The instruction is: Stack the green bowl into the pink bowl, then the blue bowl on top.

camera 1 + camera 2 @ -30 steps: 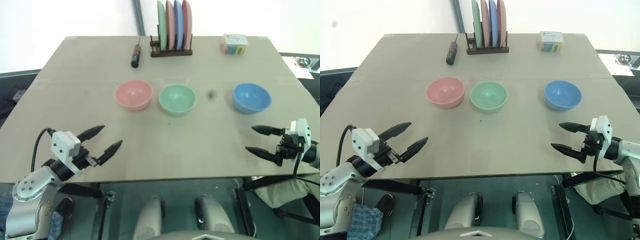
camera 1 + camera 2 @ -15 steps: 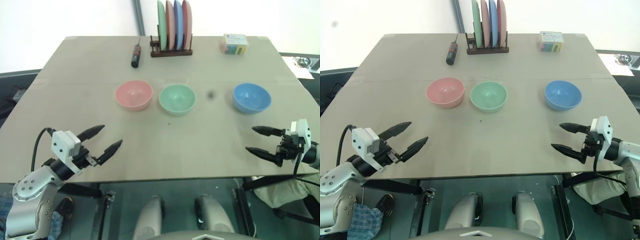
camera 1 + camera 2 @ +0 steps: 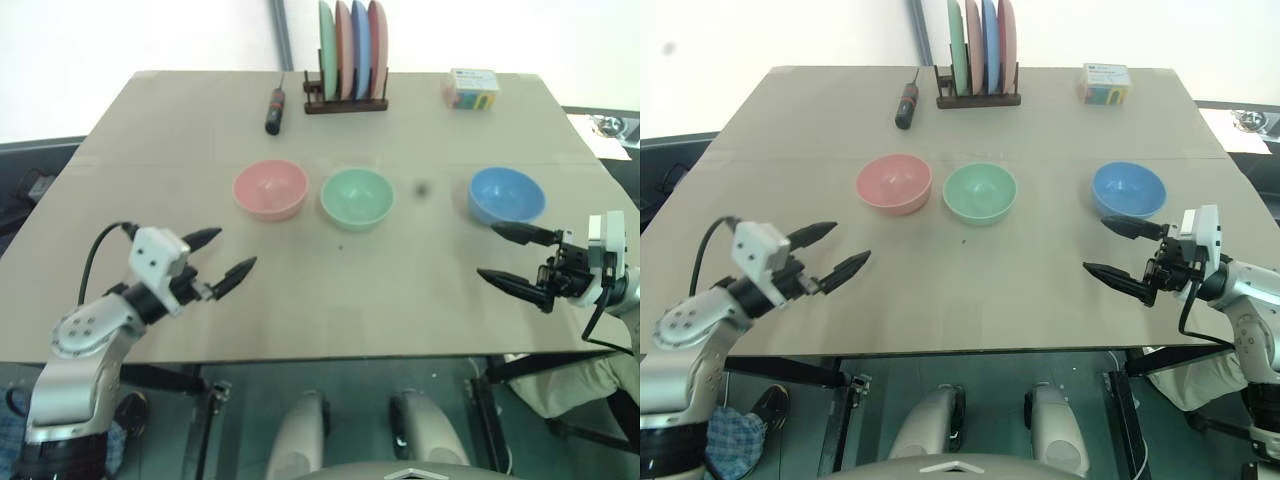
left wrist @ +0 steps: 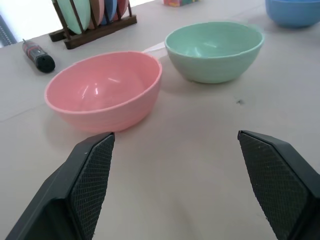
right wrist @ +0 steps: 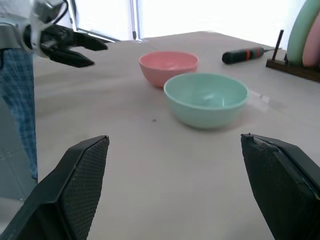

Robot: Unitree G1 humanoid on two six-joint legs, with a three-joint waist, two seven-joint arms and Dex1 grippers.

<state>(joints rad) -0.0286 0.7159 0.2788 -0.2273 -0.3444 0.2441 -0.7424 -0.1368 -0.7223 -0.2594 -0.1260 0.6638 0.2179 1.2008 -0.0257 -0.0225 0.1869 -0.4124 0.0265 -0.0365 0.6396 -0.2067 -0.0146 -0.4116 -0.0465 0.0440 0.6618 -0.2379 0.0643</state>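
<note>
Three bowls stand in a row across the middle of the table: the pink bowl (image 3: 270, 189) on the left, the green bowl (image 3: 356, 198) close beside it, and the blue bowl (image 3: 507, 194) apart on the right. All three are upright and empty. My left gripper (image 3: 227, 256) is open over the table's front left, short of the pink bowl. On the right my right gripper (image 3: 508, 256) stands open just in front of the blue bowl, pointing left toward the green bowl (image 5: 206, 98). The left wrist view looks at the pink bowl (image 4: 104, 90) and the green bowl (image 4: 214, 50).
At the back a wooden rack (image 3: 345, 100) holds several upright plates. A black and red screwdriver (image 3: 272, 110) lies to its left and a small colourful box (image 3: 471, 88) to its right. A small dark spot (image 3: 422, 187) marks the table just in front of the green bowl.
Both arms have moved in over the table. My left gripper went forward toward the pink bowl; my right gripper rose and shifted left in front of the blue bowl. The bowls stayed put.
</note>
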